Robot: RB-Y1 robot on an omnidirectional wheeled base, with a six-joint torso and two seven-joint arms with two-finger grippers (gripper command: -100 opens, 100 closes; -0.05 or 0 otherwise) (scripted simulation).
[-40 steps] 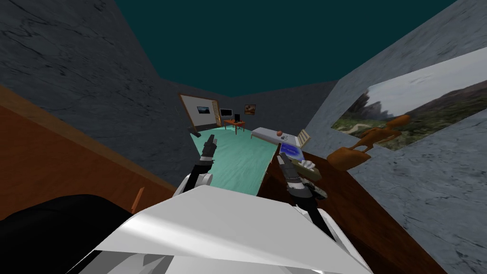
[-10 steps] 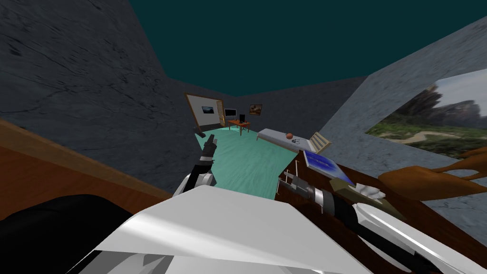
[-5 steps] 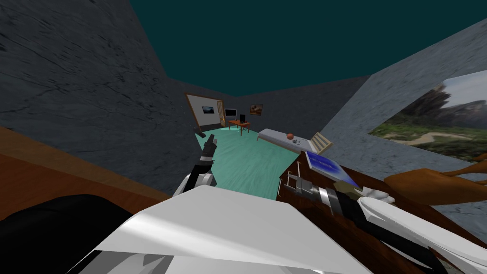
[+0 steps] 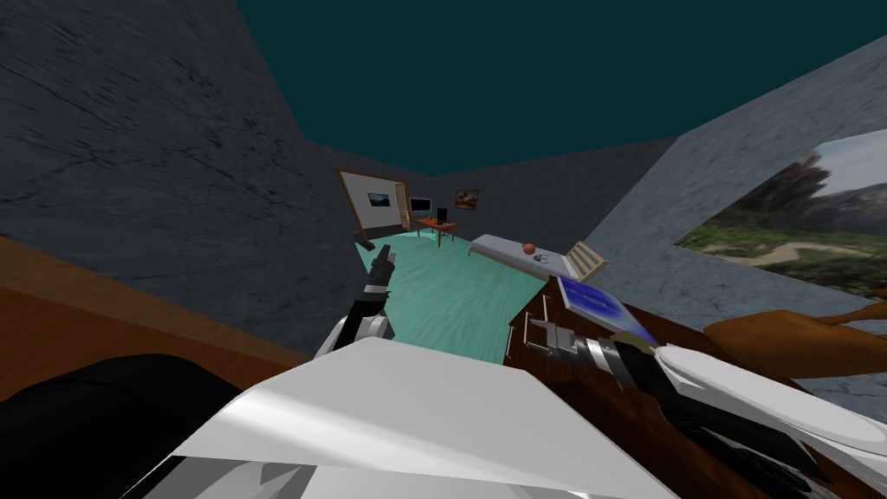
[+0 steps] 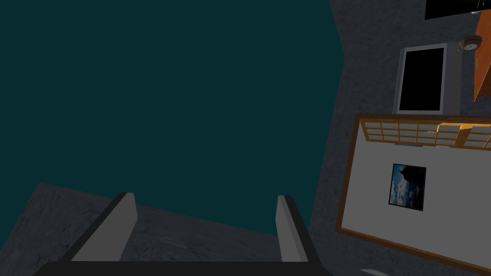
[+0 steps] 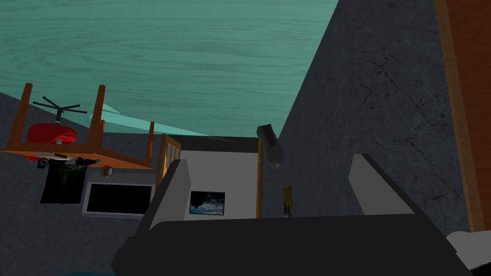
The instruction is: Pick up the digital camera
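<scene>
**Head view:** Four seconds ago your right gripper (image 4: 532, 335) pointed toward 12 o'clock. It now lies low across the brown cabinet top (image 4: 598, 403), fingertips toward 9 o'clock at the cabinet's front edge. In the last second the forearm has come further in from 4 o'clock and now covers the pale tissue box that showed beside it. The blue flat panel (image 4: 598, 303) lies at 1 o'clock of the gripper, and the brown carved figure (image 4: 780, 333) at 3 o'clock. You cannot pick out the digital camera here. Earlier a small dark thing lay by that box. If that is the camera, it now sits under your forearm, behind the fingertips. The left gripper (image 4: 382, 256) has not moved and points to 12 o'clock over the green floor (image 4: 450, 299).

**Left wrist view:** Its fingers (image 5: 286, 230) stand wide apart with nothing between them.

**Right wrist view:** The fingers (image 6: 171, 196) are fully spread and hold nothing. They look past the cabinet toward the grey wall (image 6: 379, 86) across the room. This suggests the reach has overshot, so you likely need to draw back and tip the hand down before any grasp.
</scene>
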